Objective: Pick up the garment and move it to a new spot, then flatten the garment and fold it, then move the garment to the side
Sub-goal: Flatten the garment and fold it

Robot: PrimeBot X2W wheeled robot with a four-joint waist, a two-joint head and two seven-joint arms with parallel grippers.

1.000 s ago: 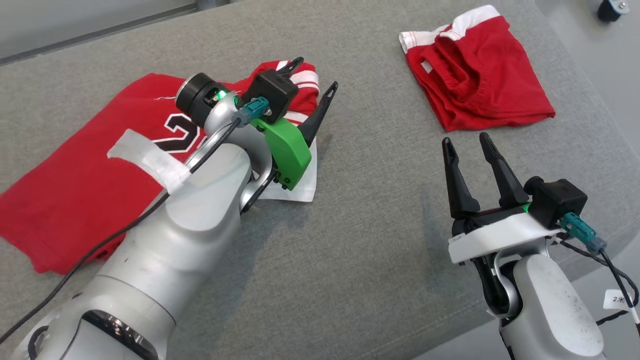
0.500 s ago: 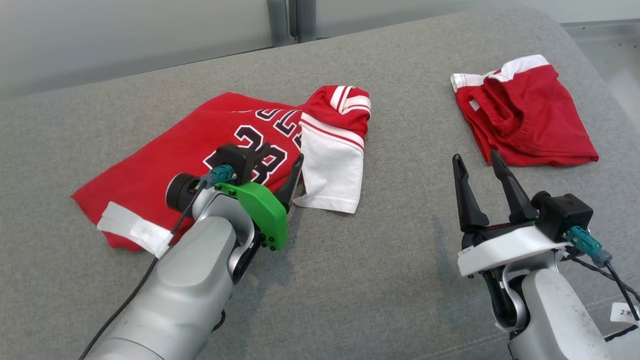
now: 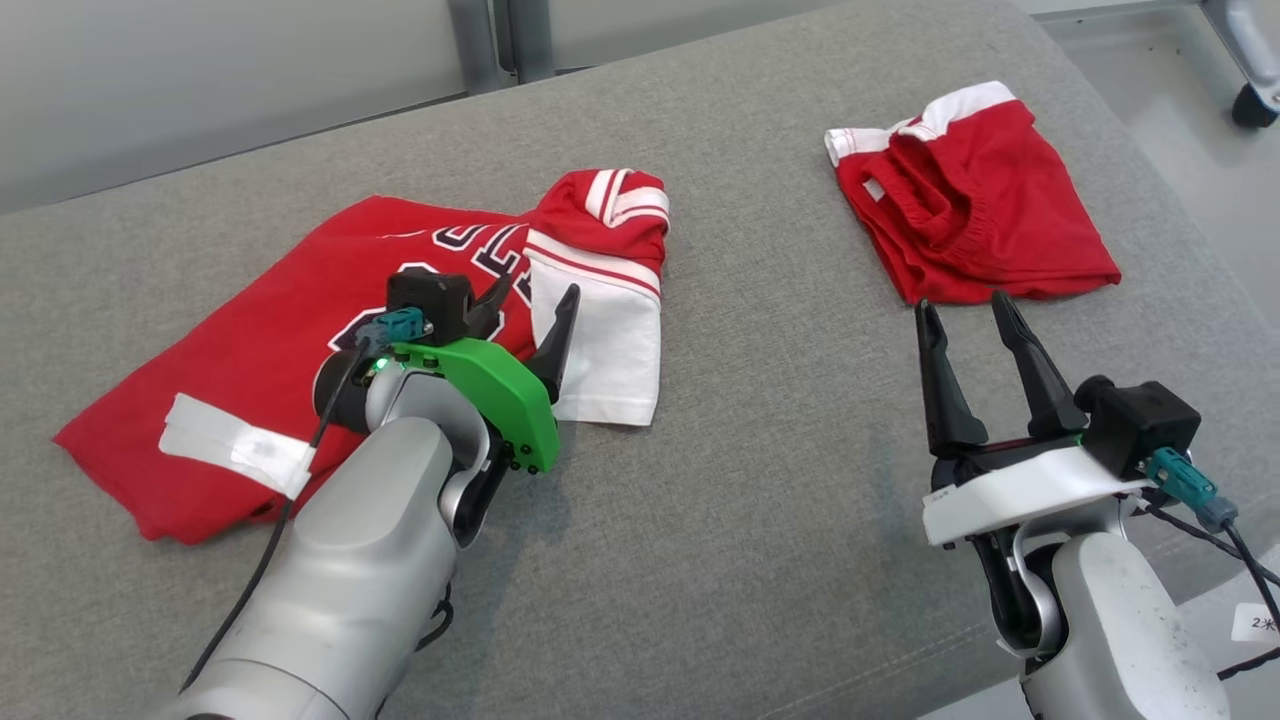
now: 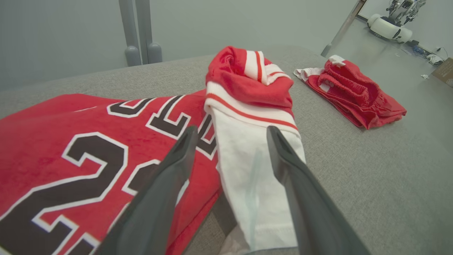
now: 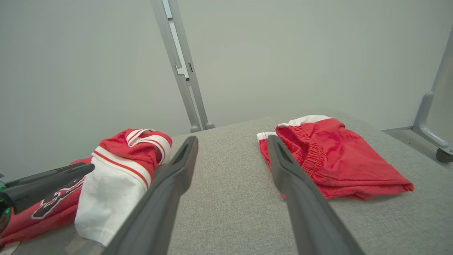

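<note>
A red jersey garment [image 3: 250,340] with black numbers lies spread on the left of the grey cushion, its red-and-white sleeve [image 3: 605,290] bunched and folded over at its right end. My left gripper [image 3: 538,290] hovers open just above the seam where the white sleeve [image 4: 247,152] meets the jersey's red body [image 4: 53,120], with nothing between its fingers [image 4: 231,129]. Folded red shorts [image 3: 985,215] lie at the far right. My right gripper [image 3: 961,302] stands open just short of the shorts [image 5: 336,156], and it holds nothing [image 5: 232,139].
The grey cushion [image 3: 750,500] drops off at the right to a pale floor with a caster wheel [image 3: 1250,105]. Metal posts [image 3: 500,40] and a grey wall stand behind. Open cushion lies between the jersey and the shorts.
The head camera has shifted. My left gripper has drawn back from over the bunched sleeve and down to just above the seam where the white sleeve meets the red body, still open. The right gripper has kept its pose.
</note>
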